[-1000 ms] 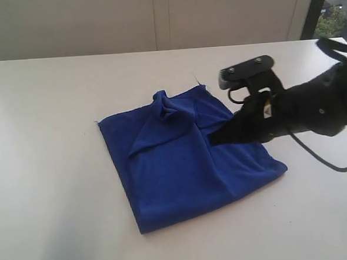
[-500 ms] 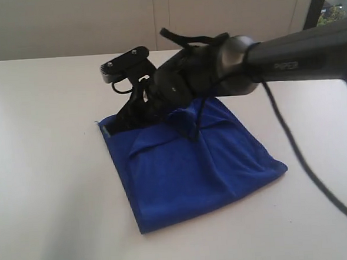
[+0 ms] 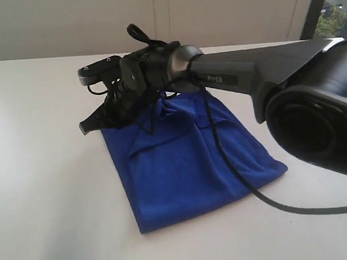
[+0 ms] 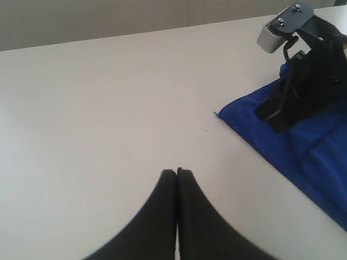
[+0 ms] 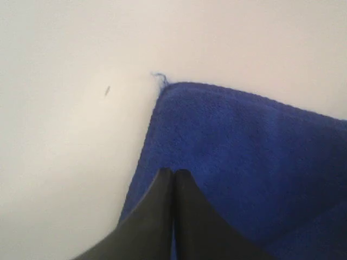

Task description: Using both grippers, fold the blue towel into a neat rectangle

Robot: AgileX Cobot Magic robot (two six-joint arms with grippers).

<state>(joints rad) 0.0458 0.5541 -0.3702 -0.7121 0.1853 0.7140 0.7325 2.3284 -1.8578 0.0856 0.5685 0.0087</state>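
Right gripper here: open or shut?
Shut. In the right wrist view the right gripper has its fingers pressed together with no gap and no cloth between them, tips over a corner of the blue towel.

Both wrist views share the blue towel corner.

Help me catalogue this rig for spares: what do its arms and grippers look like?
The right arm is a dark grey tube with white PIPER lettering, a silver collar and a bulky black joint, trailing a thin black cable. The left gripper and right gripper end in slim, pointed black fingers. A small grey screwed camera block tops the right wrist.
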